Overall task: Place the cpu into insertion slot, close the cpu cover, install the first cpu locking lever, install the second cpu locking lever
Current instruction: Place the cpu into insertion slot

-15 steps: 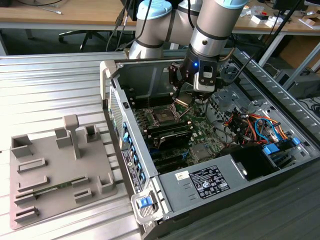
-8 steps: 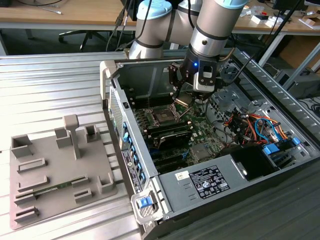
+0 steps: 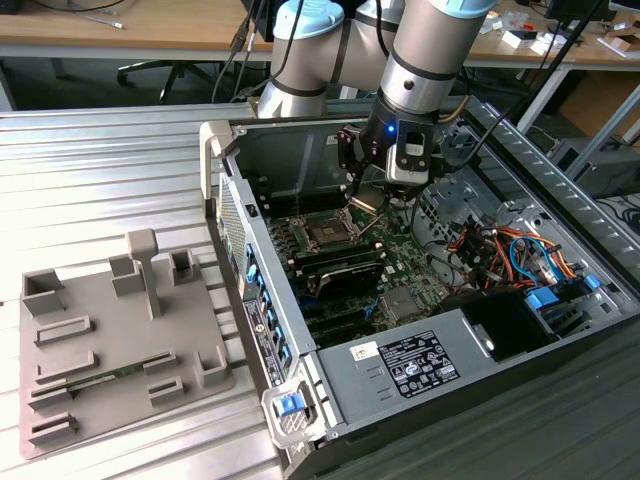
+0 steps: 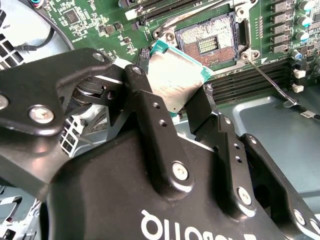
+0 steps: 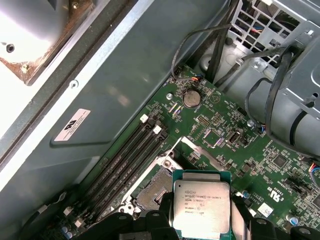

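Gripper [image 4: 172, 97] first: its two black fingers [image 4: 145, 105] pinch the cpu [image 4: 175, 75] by two opposite edges. I see the cpu hang in the air, close over the socket [image 4: 210, 42] but not in it. It looks tilted against the board. The socket is bare and its gold pins show.

I think the cpu is light, thin and stiff. Its metal top looks smooth, so I guess it could slip if the hold is weak. The edges are the right place to hold it. The socket pins look easy to bend, so I judge a bump there would be bad.

In the first wrist view the cover [image 5: 197, 150] stands up, open, at one edge of the socket. A thin lever [image 4: 267, 77] sticks out just beside the socket. Memory slots [image 5: 127, 150] lie between the socket and the case wall [image 5: 125, 90]. Cables [image 3: 480, 245] are well apart. The room over the socket is open, but the fingers reach past the cpu, so I think they could touch the cover or the lever.
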{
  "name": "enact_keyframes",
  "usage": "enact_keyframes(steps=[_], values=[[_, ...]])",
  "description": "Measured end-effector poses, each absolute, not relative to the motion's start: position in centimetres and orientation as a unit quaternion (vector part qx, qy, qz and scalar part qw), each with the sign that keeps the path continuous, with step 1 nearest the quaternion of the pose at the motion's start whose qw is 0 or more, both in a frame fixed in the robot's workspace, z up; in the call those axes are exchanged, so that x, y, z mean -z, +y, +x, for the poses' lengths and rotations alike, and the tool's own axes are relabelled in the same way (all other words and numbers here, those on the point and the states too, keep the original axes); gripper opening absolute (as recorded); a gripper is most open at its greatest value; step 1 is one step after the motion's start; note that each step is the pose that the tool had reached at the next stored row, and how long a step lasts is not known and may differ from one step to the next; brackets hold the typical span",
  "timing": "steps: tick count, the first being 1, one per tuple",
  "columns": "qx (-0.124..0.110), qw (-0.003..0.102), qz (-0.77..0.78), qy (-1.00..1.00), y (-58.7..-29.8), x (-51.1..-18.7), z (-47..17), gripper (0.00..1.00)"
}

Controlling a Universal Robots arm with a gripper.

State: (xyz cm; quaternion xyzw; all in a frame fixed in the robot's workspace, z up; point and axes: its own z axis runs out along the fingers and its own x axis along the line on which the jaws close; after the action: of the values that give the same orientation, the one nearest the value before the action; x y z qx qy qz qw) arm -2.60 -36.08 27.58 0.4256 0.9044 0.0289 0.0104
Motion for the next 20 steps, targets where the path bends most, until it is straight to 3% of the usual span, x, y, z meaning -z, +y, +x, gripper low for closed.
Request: enact_keyframes(steps=[20], values=[[-0.029, 0.011, 0.433, 0.901, -36.08, -27.54, -2.60, 0.54]])
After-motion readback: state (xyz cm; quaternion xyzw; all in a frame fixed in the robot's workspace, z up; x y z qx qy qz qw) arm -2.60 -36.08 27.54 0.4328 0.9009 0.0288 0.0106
